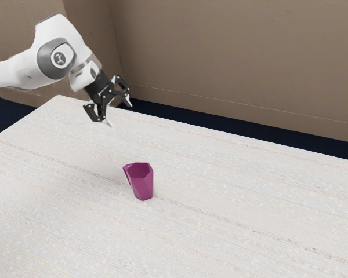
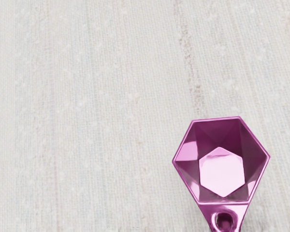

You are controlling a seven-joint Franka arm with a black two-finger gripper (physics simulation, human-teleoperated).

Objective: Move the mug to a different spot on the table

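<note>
Exterior view: the gripper (image 1: 119, 113) hangs upper left, fingers spread and empty. The mug (image 1: 140, 180) stands upright on the table (image 1: 249, 202) near the frame's centre, lower right of the fingers, well apart.

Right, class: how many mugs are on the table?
1. The purple mug stands upright near the middle of the table, apart from the open gripper above it toward the exterior view's left.

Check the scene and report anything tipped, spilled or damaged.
Nothing stands out. The glossy magenta faceted mug stands upright and empty on the pale table, handle intact. The black two-finger tool hangs open above the table, apart from the mug.
</note>
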